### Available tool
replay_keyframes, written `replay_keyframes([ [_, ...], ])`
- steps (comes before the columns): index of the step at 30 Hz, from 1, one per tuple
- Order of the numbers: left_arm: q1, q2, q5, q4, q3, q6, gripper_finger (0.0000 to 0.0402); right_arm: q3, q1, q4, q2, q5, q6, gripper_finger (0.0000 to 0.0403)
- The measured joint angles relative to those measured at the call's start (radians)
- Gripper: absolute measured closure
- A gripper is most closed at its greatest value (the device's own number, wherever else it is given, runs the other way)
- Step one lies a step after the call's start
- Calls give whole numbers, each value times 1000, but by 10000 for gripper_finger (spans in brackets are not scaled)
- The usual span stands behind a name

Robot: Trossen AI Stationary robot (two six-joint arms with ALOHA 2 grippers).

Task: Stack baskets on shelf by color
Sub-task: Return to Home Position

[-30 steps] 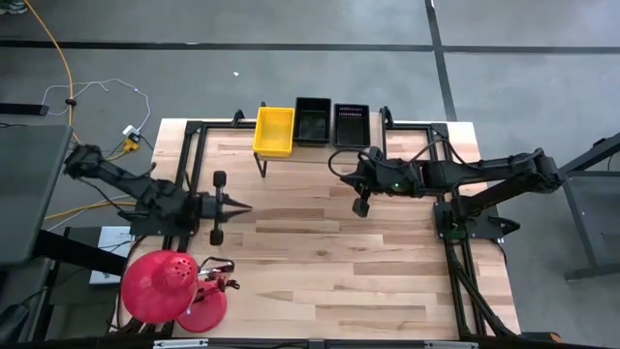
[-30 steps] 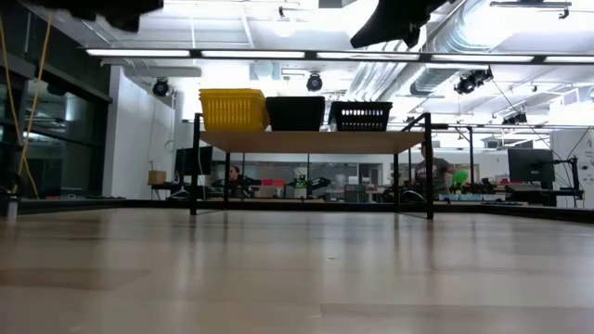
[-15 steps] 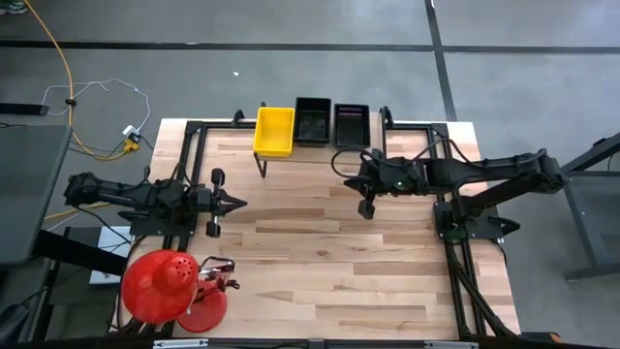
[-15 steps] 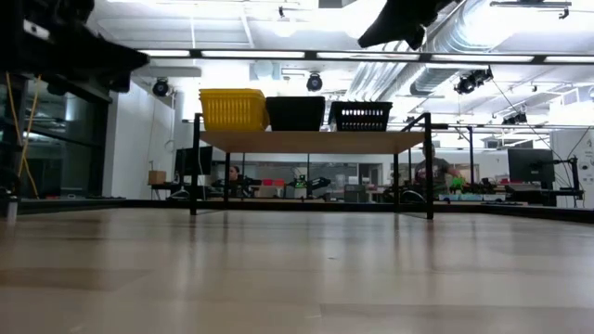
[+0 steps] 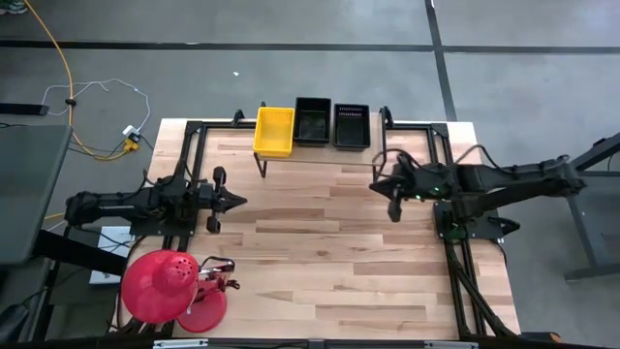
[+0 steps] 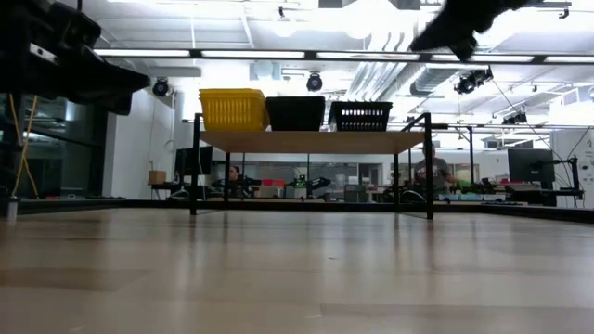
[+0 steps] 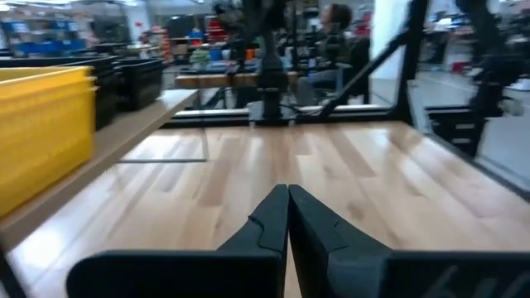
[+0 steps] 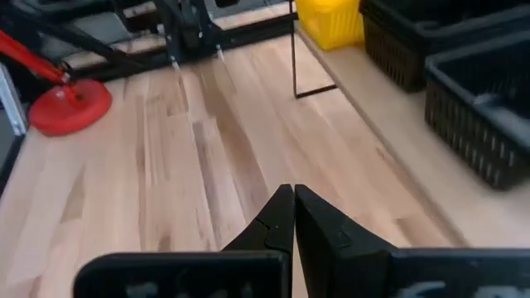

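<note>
A yellow basket (image 5: 273,130) and two black baskets (image 5: 313,120) (image 5: 351,124) stand side by side on their bottoms on the shelf (image 6: 306,141) at the table's far edge, the yellow one leftmost. My left gripper (image 5: 240,202) is shut and empty above the table's left part, pointing right; its wrist view (image 7: 287,199) shows the fingers closed. My right gripper (image 5: 376,184) is shut and empty right of the middle, near the shelf's right end, pointing left; its fingers are closed in its wrist view (image 8: 293,199).
A red dome-shaped object (image 5: 160,284) and a red disc (image 5: 203,308) sit at the table's near left corner. Black frame rails (image 5: 455,242) run along the table's left and right sides. Bare wooden tabletop (image 5: 320,262) lies between the arms.
My right gripper has drawn back toward the table's right edge, away from the shelf, staying shut. My left arm has come down lower over the table's left side, its gripper closing from slightly open to shut and almost in place.
</note>
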Motion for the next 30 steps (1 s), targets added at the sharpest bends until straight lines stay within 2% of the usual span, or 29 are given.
replay_keyframes([
  [4, 13, 1, -48, -6, 0, 13, 401, -174, 1, 105, -177, -9, 43, 403],
  [8, 13, 1, -92, -7, 1, 11, 401, -297, -12, 135, -365, 5, 59, 403],
  [15, 13, 1, -96, -7, 1, 11, 401, -477, -13, 193, -637, 11, 58, 403],
  [22, 13, 1, -96, -7, 1, 11, 400, -632, -10, 321, -755, 4, 8, 403],
  [30, 13, 1, -96, -7, 2, 11, 399, -733, -8, 339, -837, -20, -6, 403],
])
